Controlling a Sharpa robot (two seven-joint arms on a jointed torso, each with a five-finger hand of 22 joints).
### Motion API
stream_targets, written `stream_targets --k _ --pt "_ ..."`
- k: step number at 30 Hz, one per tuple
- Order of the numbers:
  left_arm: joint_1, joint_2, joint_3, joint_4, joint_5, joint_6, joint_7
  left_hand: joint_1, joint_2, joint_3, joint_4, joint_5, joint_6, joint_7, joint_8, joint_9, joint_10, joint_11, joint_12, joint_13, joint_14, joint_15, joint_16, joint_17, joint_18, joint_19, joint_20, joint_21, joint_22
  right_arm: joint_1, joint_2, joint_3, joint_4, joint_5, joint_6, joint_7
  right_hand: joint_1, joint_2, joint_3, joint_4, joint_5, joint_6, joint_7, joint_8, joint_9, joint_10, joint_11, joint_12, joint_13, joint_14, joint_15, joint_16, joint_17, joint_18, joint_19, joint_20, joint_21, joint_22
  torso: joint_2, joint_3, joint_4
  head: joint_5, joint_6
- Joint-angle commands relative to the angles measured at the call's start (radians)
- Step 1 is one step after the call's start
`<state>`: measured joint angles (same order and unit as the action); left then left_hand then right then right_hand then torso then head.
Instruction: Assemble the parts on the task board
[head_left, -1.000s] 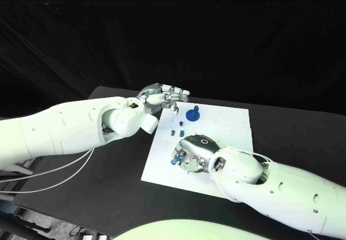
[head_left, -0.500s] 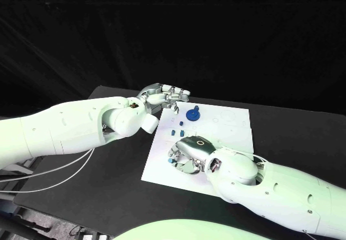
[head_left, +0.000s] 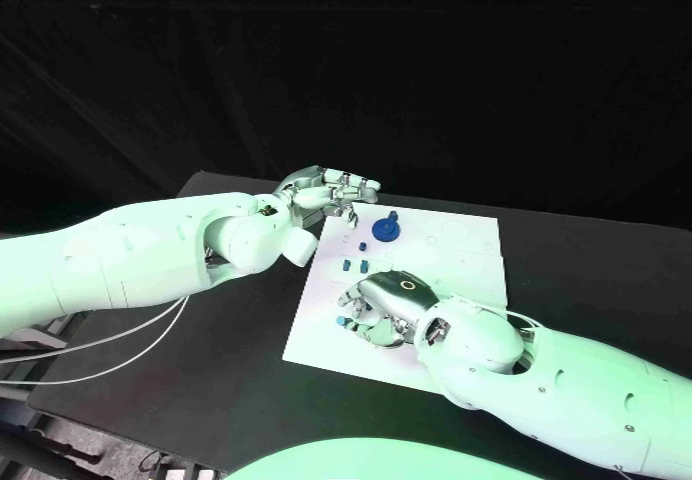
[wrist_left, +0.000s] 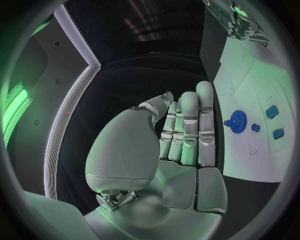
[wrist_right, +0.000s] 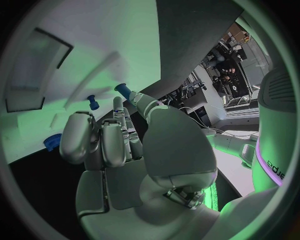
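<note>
One small blue part (wrist_right: 123, 89) sits at the fingertips of the right hand (head_left: 387, 305), which hangs curled over the near left corner of the white task board (head_left: 462, 262); the right wrist view shows the piece touching a fingertip (wrist_right: 135, 96), though whether it is truly pinched cannot be told. A blue peg (wrist_right: 92, 102) stands on the board just beside it, and a further blue piece (wrist_right: 51, 142) shows at the board's edge by the curled fingers. Across the board, the left hand (head_left: 326, 192) hovers at the far left corner with its fingers straight and pressed side by side, holding nothing. Near it lies a blue gear (head_left: 384, 228), flat on the board, with two small blue blocks (head_left: 353, 265) lying between gear and right hand. By the look of it the assembly is at an early stage: the gear appears seated, while the blocks, the peg and the piece at the right hand seem yet to be placed. The board rests on the black tabletop (head_left: 577, 250).
</note>
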<state>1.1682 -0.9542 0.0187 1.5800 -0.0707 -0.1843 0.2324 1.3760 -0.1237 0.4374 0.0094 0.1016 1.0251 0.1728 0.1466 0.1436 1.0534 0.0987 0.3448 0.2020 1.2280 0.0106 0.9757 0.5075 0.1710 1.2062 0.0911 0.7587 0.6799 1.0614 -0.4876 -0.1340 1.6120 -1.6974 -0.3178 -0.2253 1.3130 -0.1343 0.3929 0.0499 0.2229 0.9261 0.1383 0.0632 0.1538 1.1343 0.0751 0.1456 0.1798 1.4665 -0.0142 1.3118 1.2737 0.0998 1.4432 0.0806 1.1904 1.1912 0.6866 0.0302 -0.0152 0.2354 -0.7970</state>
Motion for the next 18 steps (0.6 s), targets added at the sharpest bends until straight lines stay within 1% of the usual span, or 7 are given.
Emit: stream_targets --k 1,9,13,15,16,17,18 --pt "0.001 0.000 0.000 0.001 0.002 0.020 0.004 0.000 0.007 -0.004 -0.002 0.001 -0.009 0.001 0.005 0.001 -0.005 -0.001 0.007 0.002 -0.007 0.003 -0.004 -0.001 0.013 -0.001 0.006 -0.004 -0.001 -0.001 -0.028 0.001 0.035 -0.010 -0.090 0.002 0.000 -0.011 -0.009 0.000 0.001 -0.008 -0.001 -0.002 -0.001 -0.001 -0.008 0.006 0.002 0.048 -0.003 0.004 -0.002 -0.010 0.001 0.001 0.000 0.003 -0.001 0.0008 -0.0002 -0.002 0.001" --pt "0.001 -0.003 0.000 0.000 0.002 0.020 0.004 0.000 0.007 -0.005 -0.002 0.001 -0.010 0.001 0.005 0.001 -0.006 -0.001 0.007 0.002 -0.007 0.003 -0.004 -0.001 0.013 -0.001 0.006 -0.004 -0.001 0.031 -0.161 0.012 0.152 0.044 -0.116 0.000 0.005 -0.008 -0.016 0.000 0.002 0.058 0.000 0.033 0.013 0.069 -0.016 0.058 0.031 0.049 -0.010 0.007 -0.001 -0.015 0.010 -0.006 0.019 0.024 -0.001 -0.0007 -0.0002 -0.023 0.014" --pt "0.001 -0.006 0.000 0.002 0.002 0.019 0.004 0.000 0.007 -0.005 -0.002 0.001 -0.010 0.001 0.005 0.001 -0.006 -0.001 0.007 0.002 -0.007 0.003 -0.004 -0.001 0.013 -0.001 0.006 -0.004 -0.001 0.069 -0.280 0.014 0.204 0.190 -0.094 -0.031 -0.034 -0.013 -0.057 0.025 -0.011 0.129 -0.015 0.072 0.032 0.172 -0.036 0.156 0.098 0.056 -0.024 0.027 0.020 -0.023 0.026 -0.014 0.060 0.064 -0.002 -0.0027 -0.0028 -0.063 0.031" --pt "0.001 -0.008 -0.001 0.003 0.002 0.018 0.004 0.000 0.007 -0.005 -0.002 0.001 -0.010 0.001 0.005 0.001 -0.006 -0.001 0.007 0.002 -0.007 0.003 -0.004 -0.001 0.013 -0.001 0.006 -0.004 -0.001 0.081 -0.343 0.015 0.226 0.250 -0.076 -0.055 -0.074 -0.017 -0.103 0.049 -0.028 0.154 -0.031 0.093 0.048 0.199 -0.052 0.266 0.199 0.066 -0.037 0.063 0.057 -0.034 0.044 -0.028 0.108 0.111 -0.003 -0.0033 -0.0058 -0.081 0.036" --pt "0.001 -0.010 -0.001 0.004 0.002 0.017 0.004 0.000 0.007 -0.005 -0.002 0.001 -0.010 0.001 0.005 0.001 -0.006 -0.001 0.007 0.002 -0.007 0.003 -0.004 -0.001 0.013 -0.001 0.006 -0.004 -0.001 0.085 -0.373 0.015 0.236 0.270 -0.072 -0.067 -0.100 -0.022 -0.141 0.065 -0.006 0.159 -0.045 0.105 0.061 0.229 -0.061 0.468 0.399 0.069 -0.051 0.076 0.070 -0.038 0.049 -0.031 0.126 0.128 -0.004 -0.0036 -0.0073 -0.095 0.040" --pt "0.001 -0.011 -0.001 0.005 0.002 0.017 0.004 0.000 0.007 -0.005 -0.002 0.001 -0.010 0.001 0.005 0.001 -0.006 -0.001 0.007 0.002 -0.007 0.003 -0.004 -0.001 0.013 -0.001 0.006 -0.004 -0.001 0.088 -0.401 0.015 0.246 0.285 -0.068 -0.078 -0.124 -0.017 -0.173 0.084 0.008 0.160 -0.049 0.115 0.075 0.246 -0.070 0.652 0.588 0.072 -0.045 0.091 0.086 -0.042 0.054 -0.039 0.142 0.145 -0.005 -0.0038 -0.0087 -0.103 0.041" --pt "0.001 -0.013 -0.001 0.007 0.002 0.017 0.005 0.000 0.007 -0.005 -0.002 0.001 -0.010 0.001 0.005 0.001 -0.006 -0.001 0.007 0.002 -0.007 0.003 -0.004 -0.001 0.013 -0.001 0.006 -0.004 -0.001 0.089 -0.427 0.015 0.255 0.295 -0.067 -0.089 -0.140 -0.007 -0.202 0.099 0.010 0.163 -0.042 0.129 0.091 0.256 -0.075 0.809 0.749 0.074 -0.051 0.108 0.105 -0.046 0.058 -0.040 0.158 0.161 -0.006 -0.0041 -0.0105 -0.114 0.042"
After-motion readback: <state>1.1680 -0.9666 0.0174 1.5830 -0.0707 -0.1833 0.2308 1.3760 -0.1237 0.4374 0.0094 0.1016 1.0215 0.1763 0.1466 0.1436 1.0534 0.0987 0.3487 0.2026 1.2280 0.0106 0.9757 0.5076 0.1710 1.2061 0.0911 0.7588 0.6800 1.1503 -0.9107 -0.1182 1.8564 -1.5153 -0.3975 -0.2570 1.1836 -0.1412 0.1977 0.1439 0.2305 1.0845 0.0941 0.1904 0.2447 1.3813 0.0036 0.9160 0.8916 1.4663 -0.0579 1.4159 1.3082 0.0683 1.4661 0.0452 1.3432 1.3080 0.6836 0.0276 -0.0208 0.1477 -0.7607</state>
